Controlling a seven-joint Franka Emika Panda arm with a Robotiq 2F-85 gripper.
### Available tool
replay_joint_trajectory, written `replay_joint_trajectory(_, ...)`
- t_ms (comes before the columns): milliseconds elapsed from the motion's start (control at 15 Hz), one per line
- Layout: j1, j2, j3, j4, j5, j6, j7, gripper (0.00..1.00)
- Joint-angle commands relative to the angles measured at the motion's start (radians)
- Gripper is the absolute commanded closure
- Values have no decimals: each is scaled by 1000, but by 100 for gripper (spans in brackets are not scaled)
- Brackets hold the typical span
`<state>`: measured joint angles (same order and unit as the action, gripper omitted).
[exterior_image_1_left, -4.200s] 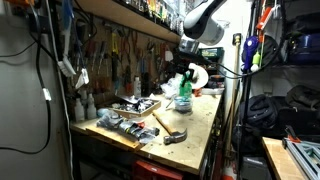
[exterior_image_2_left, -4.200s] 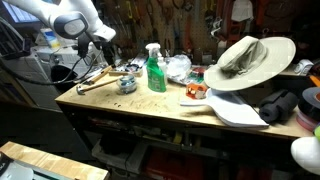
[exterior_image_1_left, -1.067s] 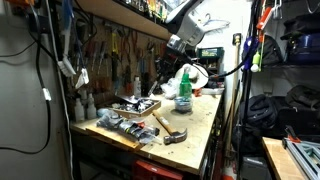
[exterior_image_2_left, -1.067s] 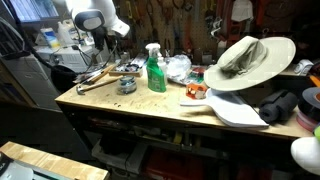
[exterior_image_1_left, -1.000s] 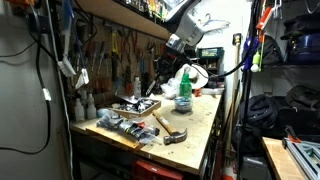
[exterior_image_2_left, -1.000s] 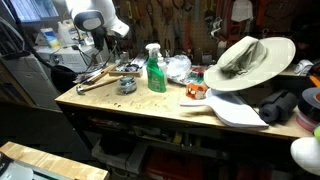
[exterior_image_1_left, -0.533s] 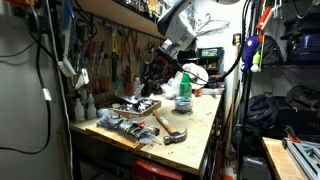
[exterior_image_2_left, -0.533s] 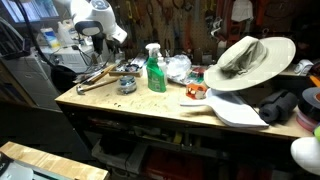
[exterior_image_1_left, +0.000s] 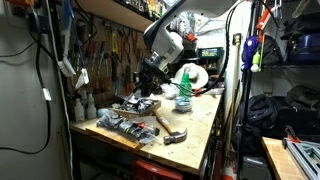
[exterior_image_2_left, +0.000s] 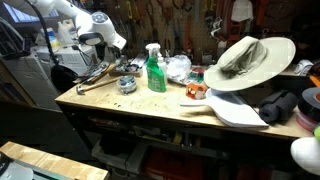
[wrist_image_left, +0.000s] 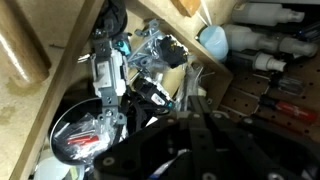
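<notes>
My gripper hangs low over the clutter at the back of the wooden workbench, close to the pegboard wall. In the wrist view its black fingers lie pressed together, and I see nothing between them. Just ahead of them lies a heap of electrical parts and wires, with a black round dish holding a clear packet beside it. The same gripper hovers above the bench's far corner, over the hammer and the heap of small parts.
A green spray bottle stands mid-bench. A hammer lies near the front and a tray of clutter at the back. A wide-brimmed hat, a white panel and a small tin also sit on the bench. Tools hang on the pegboard.
The arm has swung down and toward the pegboard, bringing the gripper from left of the spray bottle to just over the clutter at the back corner. The fingers closed together.
</notes>
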<state>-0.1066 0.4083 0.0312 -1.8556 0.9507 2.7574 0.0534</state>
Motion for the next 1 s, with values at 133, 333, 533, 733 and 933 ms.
replay_joint_trajectory(133,24,104,25,57,-10,78,-12,100)
replay_joint_trajectory(333,53,122,-9,45,-98,51,14,74)
replay_joint_trajectory(533,69,95,-50,5,-240,43,52,59)
replay_joint_trajectory(733,71,27,-102,-45,-385,28,108,37)
replay_joint_trajectory(933,41,-69,-122,-98,-506,-45,126,15)
